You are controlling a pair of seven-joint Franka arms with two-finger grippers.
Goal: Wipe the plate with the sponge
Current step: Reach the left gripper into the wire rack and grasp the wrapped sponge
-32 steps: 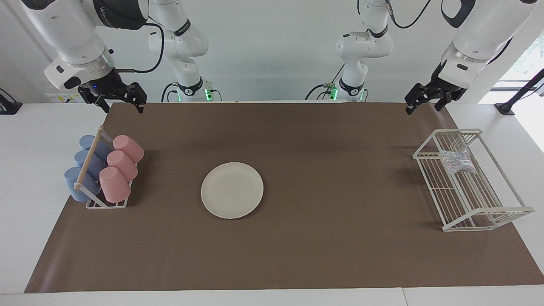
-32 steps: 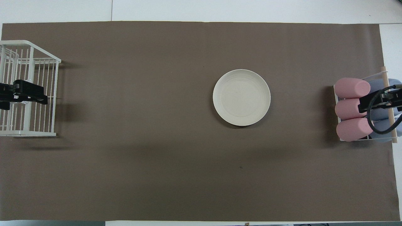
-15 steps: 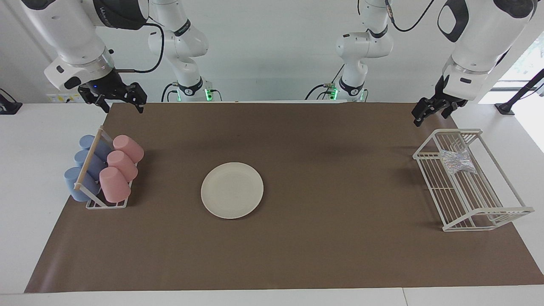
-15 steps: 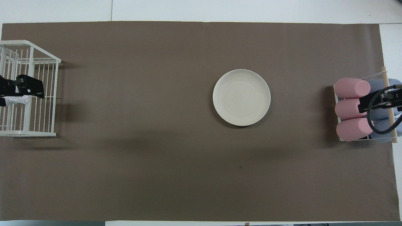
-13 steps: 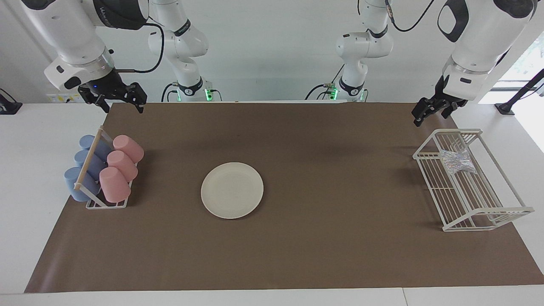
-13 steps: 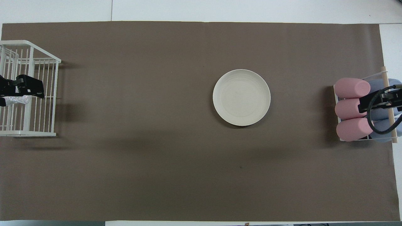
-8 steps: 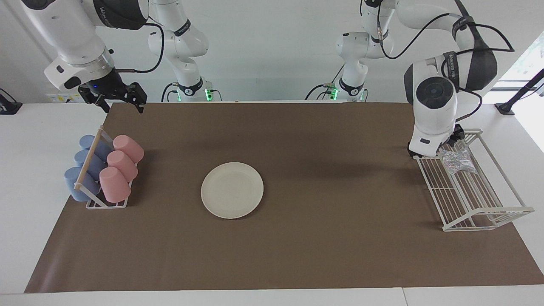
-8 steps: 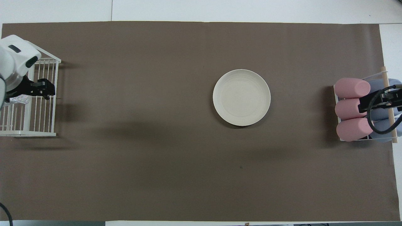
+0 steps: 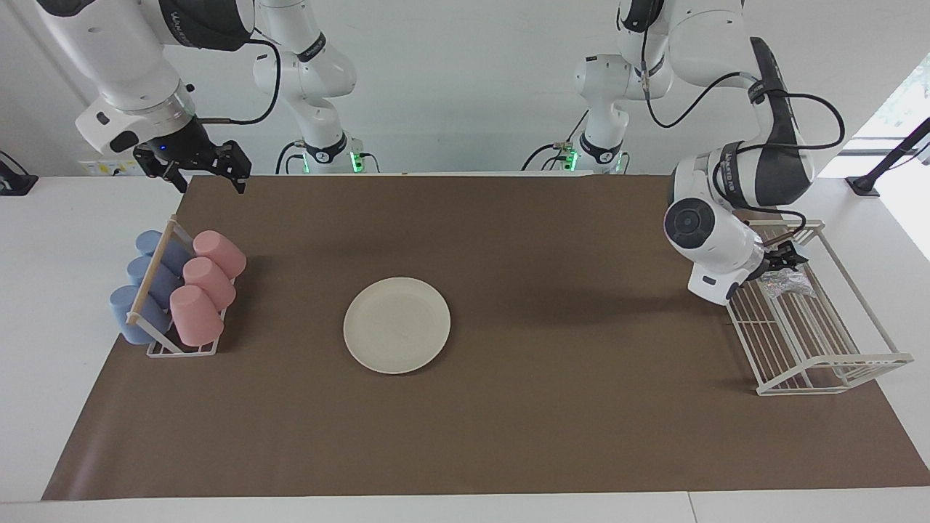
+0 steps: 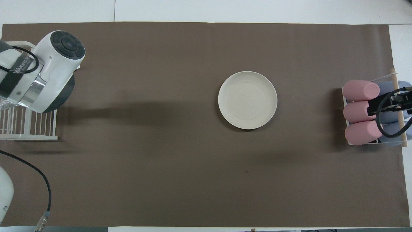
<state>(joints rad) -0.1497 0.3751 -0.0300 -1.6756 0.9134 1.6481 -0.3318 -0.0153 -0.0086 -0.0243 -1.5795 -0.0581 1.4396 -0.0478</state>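
Observation:
The cream-white plate point(image 9: 397, 325) point(image 10: 247, 100) lies flat near the middle of the brown mat. The silver crinkly sponge point(image 9: 793, 285) lies in the white wire rack point(image 9: 828, 367), at the end of the rack nearer the robots. My left gripper point(image 9: 786, 258) is down inside that end of the rack, just over the sponge, open and not closed on it. In the overhead view the left arm's wrist covers the gripper and most of the sponge. My right gripper point(image 9: 207, 180) point(image 10: 384, 105) waits open in the air over the cup rack.
A rack of pink cups point(image 9: 207, 280) point(image 10: 360, 111) and blue cups point(image 9: 142, 287) stands at the right arm's end of the mat. The wire rack point(image 10: 29, 137) stands at the left arm's end. The brown mat point(image 9: 508, 421) covers the table.
The left arm has swung down from above the table's edge and brought its gripper into the wire rack, over the sponge. The right arm, plate and sponge have not moved.

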